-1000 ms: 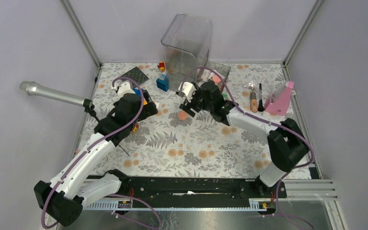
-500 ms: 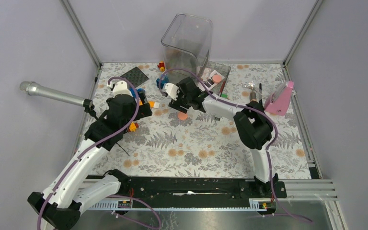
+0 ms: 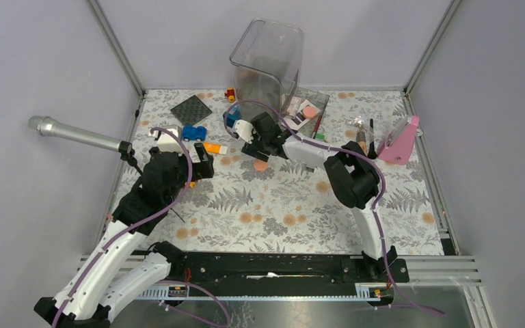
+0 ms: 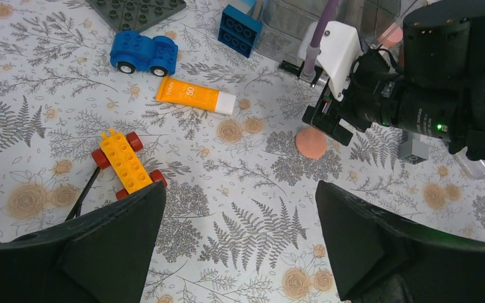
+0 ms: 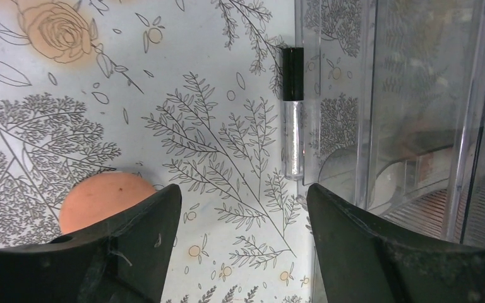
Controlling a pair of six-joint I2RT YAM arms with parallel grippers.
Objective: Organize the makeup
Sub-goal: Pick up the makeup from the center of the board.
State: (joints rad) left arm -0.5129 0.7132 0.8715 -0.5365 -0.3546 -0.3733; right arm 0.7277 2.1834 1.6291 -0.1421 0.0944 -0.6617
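Lining up right gripper (image 5: 241,196), jaws apart, empty: I must straddle coral disc (image 5: 104,199), now by one finger. Left gripper (image 4: 240,189) wide, empty.

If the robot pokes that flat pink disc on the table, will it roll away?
Probably not: the disc lies flat, so it should slide, not roll. It looks thin and small, so likely light, and perhaps awkward to pinch from above.
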